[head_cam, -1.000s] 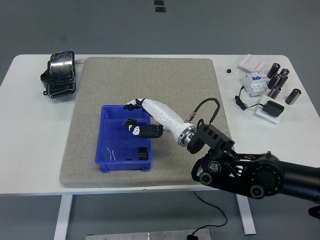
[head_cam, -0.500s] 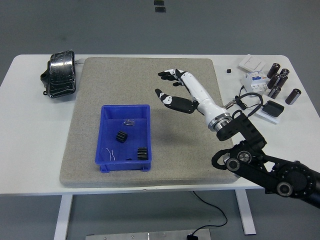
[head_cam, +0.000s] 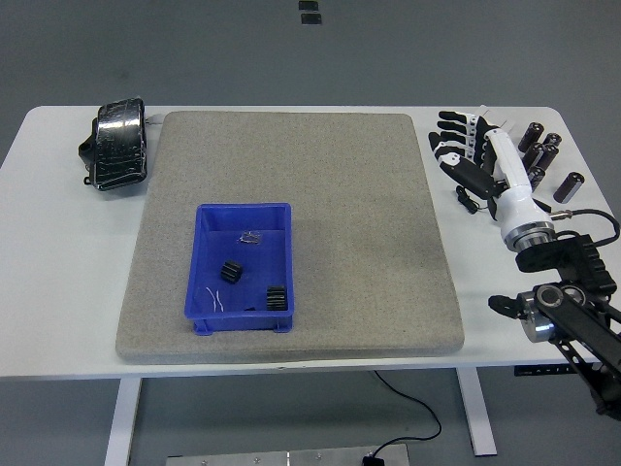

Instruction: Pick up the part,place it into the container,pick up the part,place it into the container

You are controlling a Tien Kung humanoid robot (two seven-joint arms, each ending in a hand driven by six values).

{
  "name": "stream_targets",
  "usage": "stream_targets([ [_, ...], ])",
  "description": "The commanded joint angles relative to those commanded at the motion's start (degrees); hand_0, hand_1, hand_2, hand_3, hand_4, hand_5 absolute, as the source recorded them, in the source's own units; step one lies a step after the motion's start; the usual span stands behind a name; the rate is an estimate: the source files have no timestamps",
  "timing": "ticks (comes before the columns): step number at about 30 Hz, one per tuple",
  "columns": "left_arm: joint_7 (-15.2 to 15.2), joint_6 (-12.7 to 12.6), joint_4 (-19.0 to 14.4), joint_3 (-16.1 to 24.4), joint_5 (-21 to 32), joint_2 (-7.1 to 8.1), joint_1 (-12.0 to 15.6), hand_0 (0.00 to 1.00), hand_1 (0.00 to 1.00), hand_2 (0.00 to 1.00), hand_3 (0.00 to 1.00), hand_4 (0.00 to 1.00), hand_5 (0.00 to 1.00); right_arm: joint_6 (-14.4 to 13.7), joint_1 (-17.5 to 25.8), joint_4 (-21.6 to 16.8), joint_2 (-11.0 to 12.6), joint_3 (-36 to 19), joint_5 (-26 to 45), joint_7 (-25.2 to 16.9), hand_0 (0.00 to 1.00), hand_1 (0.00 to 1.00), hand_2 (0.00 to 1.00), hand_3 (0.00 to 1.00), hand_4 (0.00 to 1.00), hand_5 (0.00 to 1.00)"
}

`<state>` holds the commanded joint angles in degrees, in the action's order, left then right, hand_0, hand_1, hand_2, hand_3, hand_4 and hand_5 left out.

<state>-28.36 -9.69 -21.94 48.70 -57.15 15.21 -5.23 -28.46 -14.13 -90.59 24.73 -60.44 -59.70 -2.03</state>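
A blue container (head_cam: 203, 254) sits on the grey mat (head_cam: 349, 184), left of centre. Two black gear-like parts lie inside it: one (head_cam: 230, 273) in the middle, another (head_cam: 277, 297) at the near right corner. Thin wire bits lie in it too. My right hand (head_cam: 454, 146), white with black fingertips, hovers open over the table's right side, beyond the mat's right edge, holding nothing. The left arm is out of view.
Several black cylinders (head_cam: 543, 155), a white breaker-like block (head_cam: 506, 148), a black adapter (head_cam: 578, 217) with cable and a small black cube (head_cam: 443, 138) lie at the right. A black wrapped bundle (head_cam: 116, 143) rests at the table's far left.
My right hand let go of a black part into the container, then withdrew open to the right, from over the container to the table's right side. The part now lies in the container's middle.
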Motion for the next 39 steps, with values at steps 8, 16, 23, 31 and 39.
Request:
stream_targets([
  [8,0.4,-0.2,0.15,-0.39,0.97,0.05,-0.09,0.643,0.646,0.597,0.525,0.624,0.644,1.26,5.58,-1.64,-0.39,-12.05,2.62,-1.07,0.708,0.746,0.722,0.712,0.773,0.491],
  [16,0.75,-0.35,0.3,-0.7,2.1,-0.05,0.17,0.642,0.646,0.6,0.527,0.628,0.636,3.0,6.8,-1.29,-0.55,-20.45,4.99,-1.92,0.706,0.744,0.719,0.707,0.79,0.52],
  [23,0.98,-0.17,0.49,-0.24,1.92,-0.03,-0.14,0.644,0.646,0.601,0.528,0.628,0.63,5.51,7.17,0.03,-1.07,-22.26,9.58,-3.62,0.709,0.736,0.72,0.708,0.796,0.532],
  [31,0.87,-0.03,0.54,0.04,1.75,0.06,-0.27,0.644,0.646,0.601,0.528,0.626,0.621,6.93,7.46,1.81,-1.29,-23.47,12.51,-4.49,0.704,0.736,0.72,0.707,0.782,0.497],
  [39,0.78,0.12,0.63,0.18,1.61,0.12,-0.37,0.645,0.646,0.603,0.528,0.626,0.612,7.23,7.41,2.01,-1.39,-24.46,12.7,-4.53,0.704,0.735,0.721,0.705,0.793,0.523],
])
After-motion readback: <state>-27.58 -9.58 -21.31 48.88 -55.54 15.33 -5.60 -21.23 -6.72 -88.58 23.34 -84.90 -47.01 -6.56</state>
